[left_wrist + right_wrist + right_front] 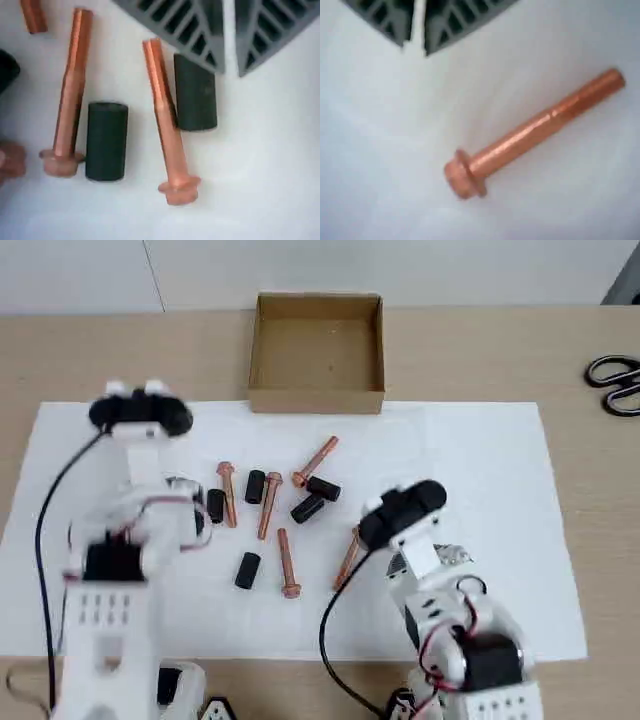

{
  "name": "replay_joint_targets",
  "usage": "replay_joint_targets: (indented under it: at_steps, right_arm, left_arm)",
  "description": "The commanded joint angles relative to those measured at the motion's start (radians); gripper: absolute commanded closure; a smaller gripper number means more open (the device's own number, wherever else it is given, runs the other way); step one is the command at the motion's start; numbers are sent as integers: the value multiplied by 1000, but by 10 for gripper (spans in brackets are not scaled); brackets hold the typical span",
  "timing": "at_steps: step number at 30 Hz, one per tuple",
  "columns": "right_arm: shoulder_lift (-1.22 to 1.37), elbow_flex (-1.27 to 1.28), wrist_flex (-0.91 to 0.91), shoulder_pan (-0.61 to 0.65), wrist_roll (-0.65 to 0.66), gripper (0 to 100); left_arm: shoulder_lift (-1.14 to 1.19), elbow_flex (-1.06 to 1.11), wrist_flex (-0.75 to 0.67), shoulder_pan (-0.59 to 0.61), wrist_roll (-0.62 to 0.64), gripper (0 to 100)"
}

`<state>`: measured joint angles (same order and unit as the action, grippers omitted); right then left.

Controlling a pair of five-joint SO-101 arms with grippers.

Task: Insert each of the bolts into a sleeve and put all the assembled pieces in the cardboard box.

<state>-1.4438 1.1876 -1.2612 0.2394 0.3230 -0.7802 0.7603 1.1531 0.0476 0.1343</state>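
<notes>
We see five copper-coloured flanged metal bolts (pixel 270 505) and five short black cylindrical sleeves (pixel 247 570) scattered loose on a white paper sheet (pixel 480 460) that covers the light wooden bench (pixel 60 350). Every bolt lies bare, outside any sleeve. The open brown cardboard box (pixel 316 400) stands at the sheet's far edge, apart from the parts.

The left arm's jaws hang low over the left end of the scatter, clenched to a thin slit with nothing between them. Just beside their tips lies one sleeve (pixel 195 92), right against the shank of a bolt (pixel 167 125). Past that, a second sleeve (pixel 106 141) sits just beside another bolt (pixel 67 100).

The right arm's jaws are likewise clenched on nothing, above bare paper near a lone bolt (pixel 535 132) lying on its side. Black-handled scissors (pixel 615 385) rest on the bench at the right edge.
</notes>
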Motion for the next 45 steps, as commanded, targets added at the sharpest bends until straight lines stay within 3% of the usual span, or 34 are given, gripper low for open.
replay_joint_targets:
  at_steps: [1,6,13,19,27,36,41,45]
  right_arm:
    - [269,-209,-7,2,-3,971]
    - [616,-557,-70,15,-2,972]
    - [1138,-1010,-234,77,-3,972]
    - [1478,-1327,-364,157,3,970]
    - [1712,-1547,-371,188,74,970]
    - [1880,-1671,-308,188,114,970]
    - [1926,-1706,-298,211,198,970]
    - [1979,-1795,-325,219,196,969]
  left_arm:
    - [204,-245,109,6,5,994]
    - [336,-358,117,6,6,994]
    - [353,-371,87,8,169,994]
    - [351,-369,87,8,170,994]
    - [350,-371,89,32,170,994]
    - [353,-366,87,327,175,994]
    - [351,-364,80,382,181,994]
    - [358,-364,80,427,275,994]
